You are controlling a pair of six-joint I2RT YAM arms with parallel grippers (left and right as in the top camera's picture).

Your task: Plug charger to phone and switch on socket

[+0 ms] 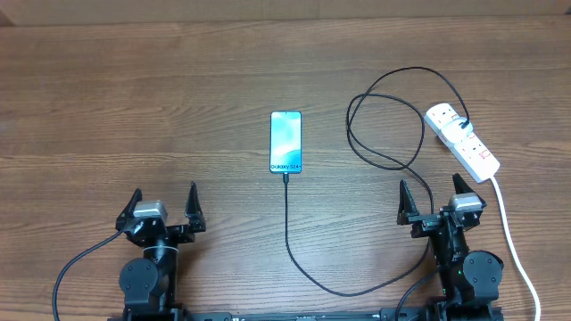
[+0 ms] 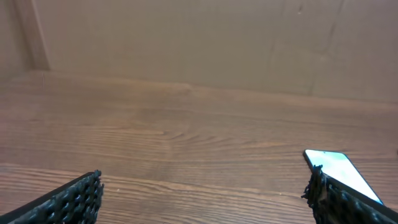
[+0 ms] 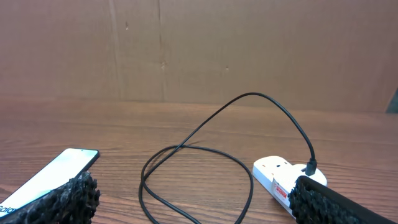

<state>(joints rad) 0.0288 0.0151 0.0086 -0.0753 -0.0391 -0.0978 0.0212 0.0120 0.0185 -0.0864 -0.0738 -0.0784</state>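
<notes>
Phone [image 1: 285, 141] lies flat, screen up, near the middle of the wooden counter [image 1: 134, 98], long axis running away from the arms. The "Galaxy" text is at the end nearer the arms.

Charger cable [image 1: 287, 227] meets the phone's near short edge. From there it runs straight toward the arms, sweeps right in a wide bend close under the right arm, then rises into a loose loop between phone and power strip [image 1: 466, 143]. Its black end goes into a white plug on the strip. Whether the tip is fully seated in the phone cannot be told, nor the position of the switches.

Power strip sits at the right side, angled, with its thick white cord [image 1: 513, 245] trailing off toward the near edge.

Left fingers [image 1: 192, 207] are spread wide, holding nothing, to the left of the phone and nearer the edge. Right fingers [image 1: 403, 203] are likewise spread and bare, with the cable's loop beyond them. Both sets are well apart from the phone and the strip.

Right wrist view: phone [image 3: 56, 173] at lower left, cable loop [image 3: 186, 149] in the centre, strip [image 3: 277, 174] at lower right.
</notes>
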